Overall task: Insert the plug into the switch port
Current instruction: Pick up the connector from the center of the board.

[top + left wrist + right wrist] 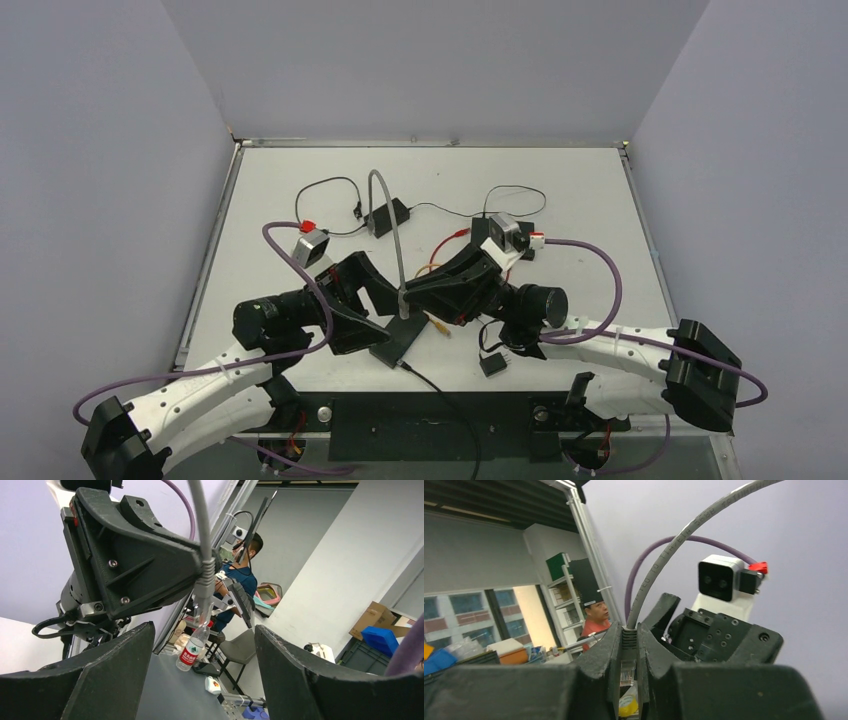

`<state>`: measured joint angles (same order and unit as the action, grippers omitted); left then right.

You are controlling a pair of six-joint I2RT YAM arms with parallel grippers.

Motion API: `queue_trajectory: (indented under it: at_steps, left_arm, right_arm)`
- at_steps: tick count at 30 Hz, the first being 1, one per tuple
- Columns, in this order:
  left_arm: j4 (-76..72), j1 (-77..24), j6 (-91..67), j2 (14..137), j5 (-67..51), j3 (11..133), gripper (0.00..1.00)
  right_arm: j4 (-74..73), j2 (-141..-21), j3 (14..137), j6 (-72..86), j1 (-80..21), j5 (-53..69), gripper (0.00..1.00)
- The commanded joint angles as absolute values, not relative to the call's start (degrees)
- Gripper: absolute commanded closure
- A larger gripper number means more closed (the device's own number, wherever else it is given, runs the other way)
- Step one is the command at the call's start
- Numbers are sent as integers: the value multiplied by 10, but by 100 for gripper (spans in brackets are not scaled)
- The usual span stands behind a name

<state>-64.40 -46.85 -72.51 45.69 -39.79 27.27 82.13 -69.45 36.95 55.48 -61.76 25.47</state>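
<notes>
Gray cable (401, 270) + black adapter (380, 217) clutter table (580, 190) ctr; far-right corner passable.

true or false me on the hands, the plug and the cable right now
1. The right hand is shut on the plug. True.
2. The left hand is shut. False: its fingers stand wide apart.
3. A grey cable rises in a curve from the plug. True.
4. The plug lies loose with no hand on it. False: the right hand grips it between its fingers.
</notes>
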Motion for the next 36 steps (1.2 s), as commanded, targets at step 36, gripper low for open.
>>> queue_trajectory:
  at_steps: [36]
  left_arm:
    - [-801, -499, -777, 469, -436, 271, 60]
  right_arm:
    - [926, -762, 443, 597, -649, 331, 100]
